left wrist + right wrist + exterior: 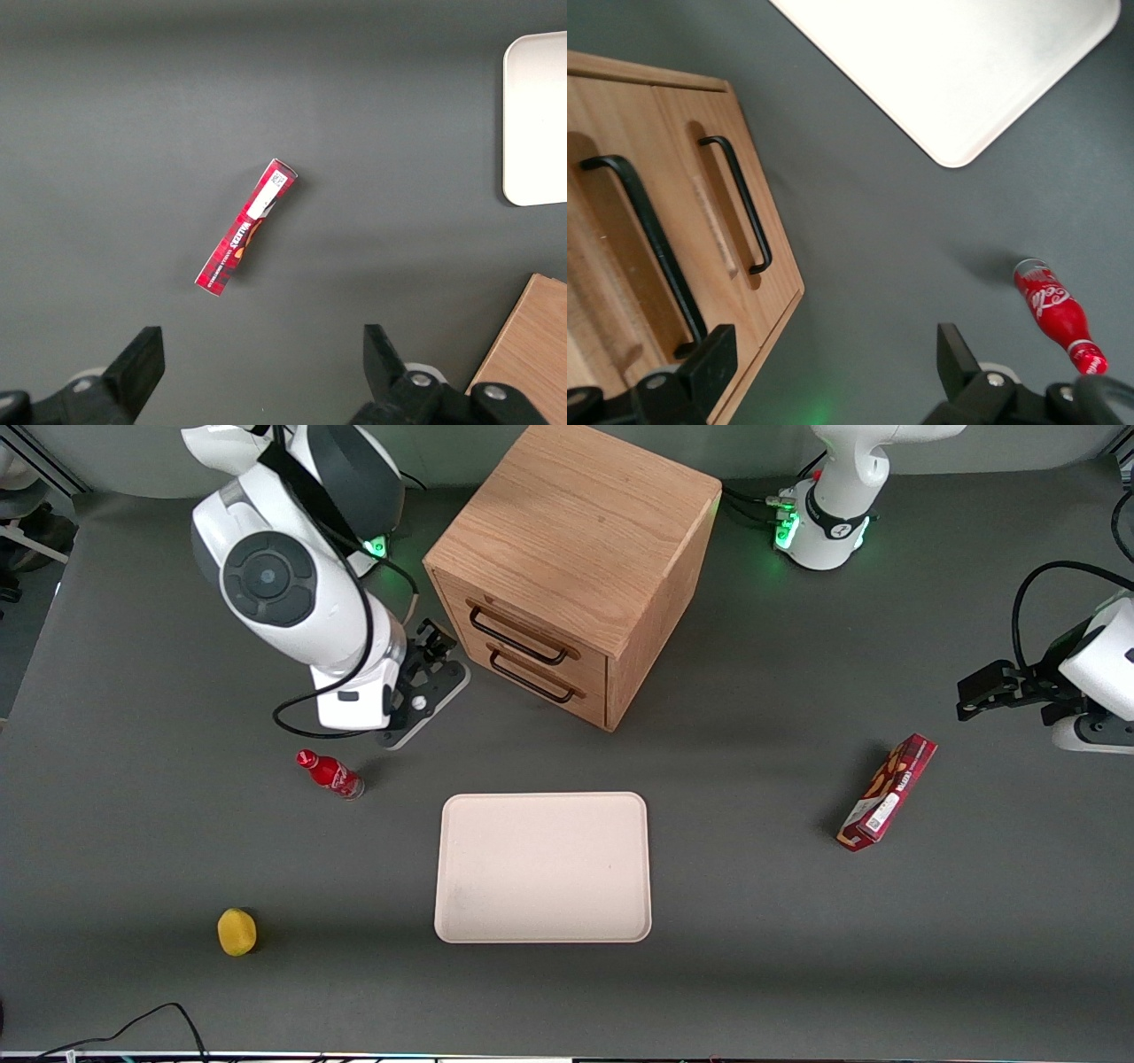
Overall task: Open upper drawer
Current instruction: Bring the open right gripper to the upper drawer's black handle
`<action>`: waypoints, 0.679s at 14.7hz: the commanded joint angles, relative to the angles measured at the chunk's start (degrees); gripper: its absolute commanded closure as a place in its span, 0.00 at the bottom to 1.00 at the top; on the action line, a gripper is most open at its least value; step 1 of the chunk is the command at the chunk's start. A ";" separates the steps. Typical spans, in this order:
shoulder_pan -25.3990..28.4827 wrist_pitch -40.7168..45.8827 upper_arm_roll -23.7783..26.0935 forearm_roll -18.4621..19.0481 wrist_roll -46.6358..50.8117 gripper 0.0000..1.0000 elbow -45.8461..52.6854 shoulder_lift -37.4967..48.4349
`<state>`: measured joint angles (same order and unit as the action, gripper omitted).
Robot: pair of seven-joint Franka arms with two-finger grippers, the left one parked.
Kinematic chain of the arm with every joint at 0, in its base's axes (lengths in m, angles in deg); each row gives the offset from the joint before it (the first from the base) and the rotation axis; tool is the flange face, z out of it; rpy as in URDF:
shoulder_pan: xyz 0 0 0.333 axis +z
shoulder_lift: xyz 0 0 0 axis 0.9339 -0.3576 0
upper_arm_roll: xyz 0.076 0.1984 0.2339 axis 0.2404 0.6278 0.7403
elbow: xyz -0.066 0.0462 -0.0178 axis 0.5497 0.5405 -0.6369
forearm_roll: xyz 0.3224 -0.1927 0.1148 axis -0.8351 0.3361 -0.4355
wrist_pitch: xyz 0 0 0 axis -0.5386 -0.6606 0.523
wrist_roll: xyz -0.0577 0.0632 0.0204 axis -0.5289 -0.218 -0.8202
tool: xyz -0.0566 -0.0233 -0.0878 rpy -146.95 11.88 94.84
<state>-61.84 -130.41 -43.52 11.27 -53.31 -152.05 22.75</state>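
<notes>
A: Where's the right arm's tool point(436, 657)?

B: Just in front of the light-oak wooden cabinet point(580, 531), near the end of the drawer fronts toward the working arm's end of the counter. Its two black fingers point(710, 365) are spread apart and grip nothing; one fingertip sits close to the end of a handle, though I can't tell if it touches.

A: And the wide shallow upper drawer with the thin black bar handle point(518, 636)?

B: Topmost of the cabinet's two, flush with the cabinet front, directly above the matching lower drawer point(536, 677). The wrist view shows both black handles against the oak.

A: What else is on the dark grey counter point(797, 957)?

B: A pale pink rectangular tray point(543, 867), nearer the front camera than the cabinet. A small red bottle with white lettering point(330, 773) lies on its side near the tool. A round yellow object point(236, 932) sits nearer the camera still. A red rectangular snack box point(888, 792) lies toward the parked arm's end.
</notes>
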 commanded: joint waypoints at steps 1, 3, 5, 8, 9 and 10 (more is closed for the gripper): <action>0.09 0.36 0.57 1.06 0.04 0.00 -0.88 0.77; -0.26 -0.16 0.92 0.97 -2.06 0.00 -1.32 0.33; -0.96 -1.39 2.49 0.97 -3.04 0.00 -3.50 0.67; -7.54 -4.81 10.48 0.53 -5.59 0.00 -7.11 0.77; -9.82 -6.83 12.59 0.18 -5.51 0.00 -9.30 0.77; -11.85 -7.98 14.96 -0.08 -5.33 0.00 -10.36 0.24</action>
<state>-68.79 -135.19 -33.37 11.33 -56.92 -158.50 22.60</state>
